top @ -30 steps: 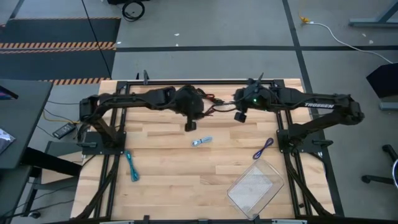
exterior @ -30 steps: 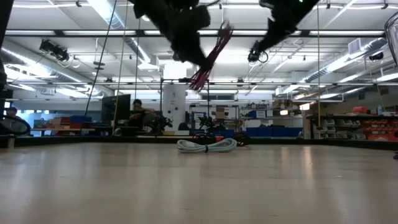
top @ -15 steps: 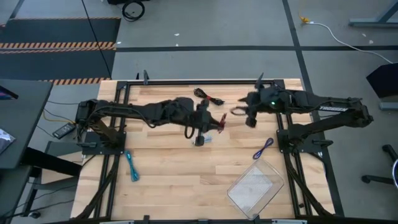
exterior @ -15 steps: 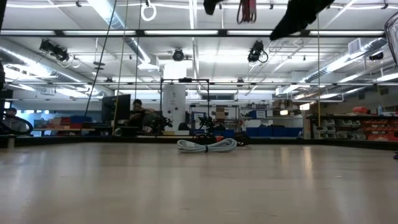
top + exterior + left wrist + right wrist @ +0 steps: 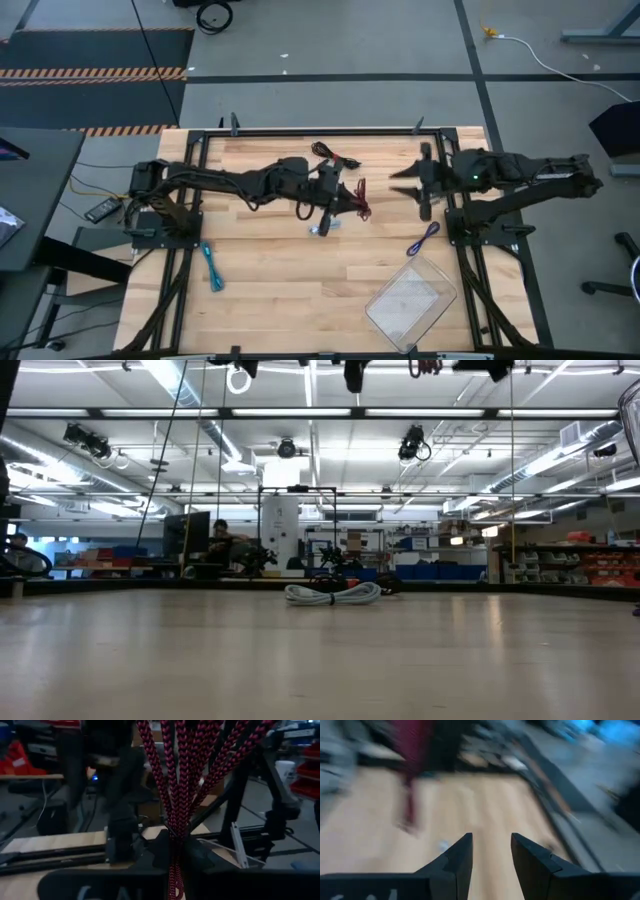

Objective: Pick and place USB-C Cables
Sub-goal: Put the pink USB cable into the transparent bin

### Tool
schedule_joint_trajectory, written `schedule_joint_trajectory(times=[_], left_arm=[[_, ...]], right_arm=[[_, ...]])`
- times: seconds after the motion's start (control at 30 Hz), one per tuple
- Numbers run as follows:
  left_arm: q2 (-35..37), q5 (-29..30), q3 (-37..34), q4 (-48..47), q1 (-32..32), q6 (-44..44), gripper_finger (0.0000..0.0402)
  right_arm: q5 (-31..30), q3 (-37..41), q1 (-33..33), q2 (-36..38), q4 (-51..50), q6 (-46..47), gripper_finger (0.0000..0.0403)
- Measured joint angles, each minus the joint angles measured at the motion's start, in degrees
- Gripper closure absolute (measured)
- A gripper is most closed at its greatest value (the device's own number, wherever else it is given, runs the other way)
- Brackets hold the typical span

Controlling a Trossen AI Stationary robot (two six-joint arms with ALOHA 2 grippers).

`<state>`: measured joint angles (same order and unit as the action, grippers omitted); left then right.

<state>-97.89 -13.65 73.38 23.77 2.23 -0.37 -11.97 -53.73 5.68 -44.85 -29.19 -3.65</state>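
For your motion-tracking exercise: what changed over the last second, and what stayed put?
The left pincer, shut on the maroon cable, carried it rightward toward the table's centre. The right pincer, open and empty, drew back to the right. The pale blue cable, teal cable, purple cable, black-and-red cable and tray stayed put.

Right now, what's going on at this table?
The left gripper holds the maroon cable in the air over the middle of the table. The right gripper hangs open and empty near it. The pale blue cable, teal cable, purple cable and black-and-red cable lie on the wood.
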Motion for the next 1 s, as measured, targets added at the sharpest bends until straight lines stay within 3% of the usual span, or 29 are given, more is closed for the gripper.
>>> schedule_joint_trajectory(times=[0.1, 0.43, 0.6, 0.83, 1.0], left_arm=[[0.0, 0.0, 0.0, 1.3, 1.2, 0.9, 0.038], [-0.5, -4.2, 0.0, -1.8, 3.8, 2.3, 0.0368], [-1.1, -5.7, 0.0, -1.3, 3.3, 3.6, 0.0378], [-1.7, -5.6, 0.0, -3.6, 1.0, 2.2, 0.0373], [-1.7, -0.4, 0.0, -3.3, -1.6, 4.5, 0.0376]], right_arm=[[3.6, 0.1, 2.2, -0.5, 7.4, -1.9, 0.0262], [-0.4, 0.1, 4.8, -7.9, 17.1, -2.8, 0.0254], [-0.5, -0.1, 4.8, -11.4, 16.5, 0.5, 0.0201], [-1.0, -1.5, 4.8, -9.9, 16.3, 3.1, 0.0105], [0.2, -1.5, 4.8, -11.4, 16.9, 4.9, 0.0067]])
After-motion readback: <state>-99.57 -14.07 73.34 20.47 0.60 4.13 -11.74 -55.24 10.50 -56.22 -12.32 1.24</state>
